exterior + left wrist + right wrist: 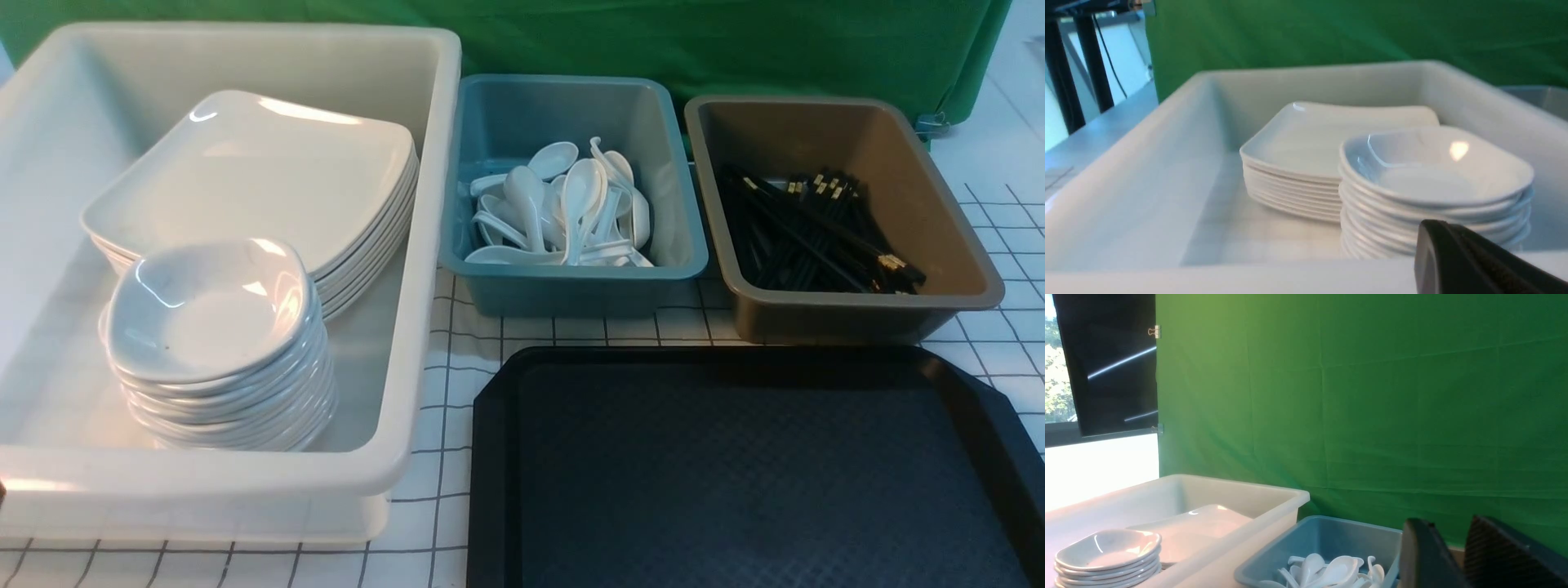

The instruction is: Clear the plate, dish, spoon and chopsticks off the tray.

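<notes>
Ahead of my right pincer [1455, 539], slightly to its left, the spoon bin [1274, 559] is sitting with the spoons [1323, 571] lying heaped in it. Farther left of the pincer, the large bin [424, 245] is resting on the counter [445, 490], holding the stacked plates [261, 163] at the back and the stacked dishes [212, 310] before them. The chopsticks [816, 237] are lying in the chopstick bin [963, 278], right of the spoon bin. The tray [735, 474] is lying before both smaller bins.

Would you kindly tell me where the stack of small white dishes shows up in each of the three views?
Front view: the stack of small dishes stands at the near end of the white bin, in front of the plates.
Left wrist view: the stack fills the right of the picture, close to the camera.
Right wrist view: it sits in the lower left corner.
Shared landmark: the white bin's rim.
</notes>
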Robot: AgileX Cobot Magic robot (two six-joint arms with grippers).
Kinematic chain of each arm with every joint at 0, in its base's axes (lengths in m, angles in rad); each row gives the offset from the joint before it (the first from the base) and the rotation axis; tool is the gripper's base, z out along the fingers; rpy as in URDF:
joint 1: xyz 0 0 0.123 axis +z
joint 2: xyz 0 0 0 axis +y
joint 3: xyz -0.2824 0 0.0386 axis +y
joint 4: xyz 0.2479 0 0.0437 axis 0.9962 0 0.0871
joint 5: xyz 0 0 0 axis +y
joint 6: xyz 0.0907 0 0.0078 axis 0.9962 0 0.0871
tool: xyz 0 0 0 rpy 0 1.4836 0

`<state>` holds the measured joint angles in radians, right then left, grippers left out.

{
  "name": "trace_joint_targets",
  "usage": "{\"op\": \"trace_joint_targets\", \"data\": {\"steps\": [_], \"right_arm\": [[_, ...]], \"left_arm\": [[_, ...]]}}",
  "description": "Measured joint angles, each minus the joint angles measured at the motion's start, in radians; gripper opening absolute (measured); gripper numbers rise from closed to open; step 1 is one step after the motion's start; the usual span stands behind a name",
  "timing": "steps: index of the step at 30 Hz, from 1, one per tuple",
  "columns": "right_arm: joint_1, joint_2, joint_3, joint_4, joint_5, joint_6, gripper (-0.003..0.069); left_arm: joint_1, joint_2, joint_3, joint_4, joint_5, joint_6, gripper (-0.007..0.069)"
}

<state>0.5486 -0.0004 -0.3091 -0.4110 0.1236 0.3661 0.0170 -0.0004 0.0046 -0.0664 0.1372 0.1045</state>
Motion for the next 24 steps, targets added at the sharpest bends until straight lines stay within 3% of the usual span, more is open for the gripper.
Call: {"op": "trace_joint_targets", "data": {"steps": [5,24], "right_arm": [[0.000,0.000,0.001,0.000,-0.001,0.000,0.0196],[0.000,0.000,0.002,0.000,-0.002,0.000,0.0233]], "left_arm": [[0.001,0.000,0.002,0.008,0.081,-0.001,-0.0002],[0.001,0.000,0.002,0.013,0.085,0.003,-0.0001]]}}
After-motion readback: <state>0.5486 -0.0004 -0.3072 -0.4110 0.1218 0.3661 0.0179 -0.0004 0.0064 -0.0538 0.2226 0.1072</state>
